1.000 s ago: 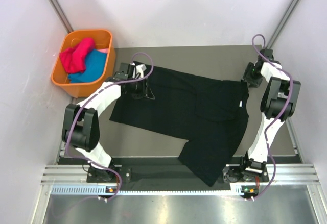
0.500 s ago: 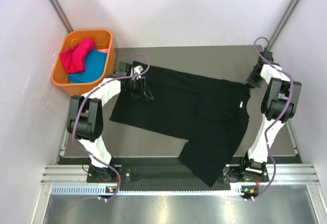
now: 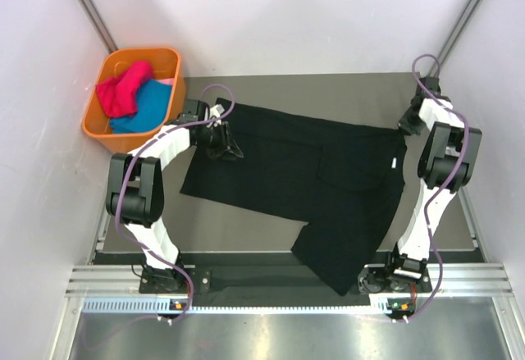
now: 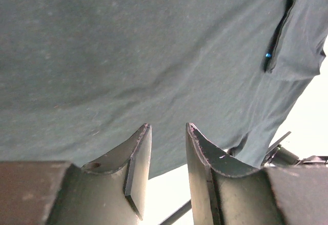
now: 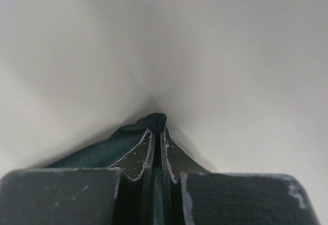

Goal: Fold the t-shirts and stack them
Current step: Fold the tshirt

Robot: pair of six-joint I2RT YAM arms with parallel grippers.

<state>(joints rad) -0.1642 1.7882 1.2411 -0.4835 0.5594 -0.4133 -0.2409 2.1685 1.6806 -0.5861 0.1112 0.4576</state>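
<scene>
Right end effector (image 5: 157,128) clamped shut on an edge of black t-shirt (image 3: 287,163). Left end effector (image 4: 168,128) part open, nothing between fingers, at shirt's far-left corner. Shirt spread on bench (image 3: 328,89).

Bright, even diffuse light; faint soft shadows; featureless black t-shirt (image 3: 287,171); softly blurred wrist close-ups.

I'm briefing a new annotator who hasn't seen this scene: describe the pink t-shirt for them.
Find the orange basket at the table's far-left corner, beyond the spread black t-shirt. Inside it, the pink t-shirt lies crumpled towards the left wall, partly over a teal one. It is the only magenta cloth in view.
</scene>
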